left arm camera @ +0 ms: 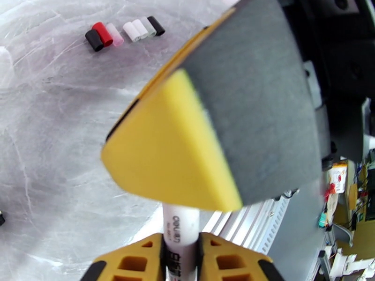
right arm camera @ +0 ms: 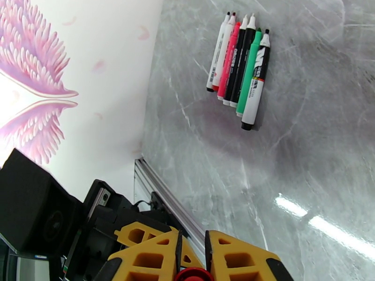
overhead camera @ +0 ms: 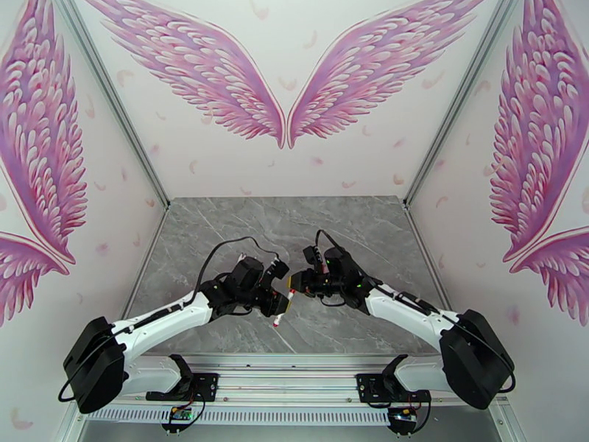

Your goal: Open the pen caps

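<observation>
**Red cap and barrel gripped from opposite ends, held above the bench**

The left jaws are closed tight on the slim white plastic pen barrel [left arm camera: 180, 237], which stands up between their yellow fingers. The right jaws are closed on the short red plastic cap [right arm camera: 193, 275] at the far end of that pen. Opposed grips on one pen, held in the air over the near middle of the grey marbled bench [overhead camera: 368, 237], suit a straight pull apart. The cap is judged not yet off, though the joint is hidden behind the right arm's yellow-and-grey finger pad [left arm camera: 187, 136].

A cluster of loose caps [left arm camera: 124, 33], black, red, pink and pale, lies on the bench. A row of uncapped marker pens [right arm camera: 239, 66] lies elsewhere on it. There is bare bench on either side of the arms for drawing apart. The aluminium rail [right arm camera: 164, 202] at the near edge runs well clear of the right jaws.
</observation>
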### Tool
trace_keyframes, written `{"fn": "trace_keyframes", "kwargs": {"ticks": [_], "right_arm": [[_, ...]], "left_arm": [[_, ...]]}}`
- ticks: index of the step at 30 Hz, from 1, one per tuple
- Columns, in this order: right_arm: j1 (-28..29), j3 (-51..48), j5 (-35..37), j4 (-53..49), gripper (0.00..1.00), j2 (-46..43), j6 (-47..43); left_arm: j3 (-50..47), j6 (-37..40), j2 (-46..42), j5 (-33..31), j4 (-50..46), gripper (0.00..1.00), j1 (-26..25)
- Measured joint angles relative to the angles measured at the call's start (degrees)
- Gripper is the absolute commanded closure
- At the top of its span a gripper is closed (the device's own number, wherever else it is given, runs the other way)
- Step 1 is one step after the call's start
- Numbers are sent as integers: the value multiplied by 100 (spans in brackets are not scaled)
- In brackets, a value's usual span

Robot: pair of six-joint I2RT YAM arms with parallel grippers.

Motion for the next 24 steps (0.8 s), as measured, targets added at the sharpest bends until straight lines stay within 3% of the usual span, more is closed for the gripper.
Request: {"fn": "trace_keyframes", "kwargs": {"ticks": [8, 12, 19, 24], "right_arm": [[-81, 0, -22, 179, 85, -310, 302], [-92, 0, -72, 293, 85, -404, 398], [-133, -2, -195, 389, 86, -509, 487], [-264, -11, -446, 503, 86, -745, 393]], "left_arm": [[-544, -599, -254, 533, 898, 66, 195], [-560, -831, -254, 778, 1239, 72, 221], [-564, -1056, -247, 1095, 1539, 93, 291], [-623, -1220, -247, 1593, 2011, 94, 426]]}}
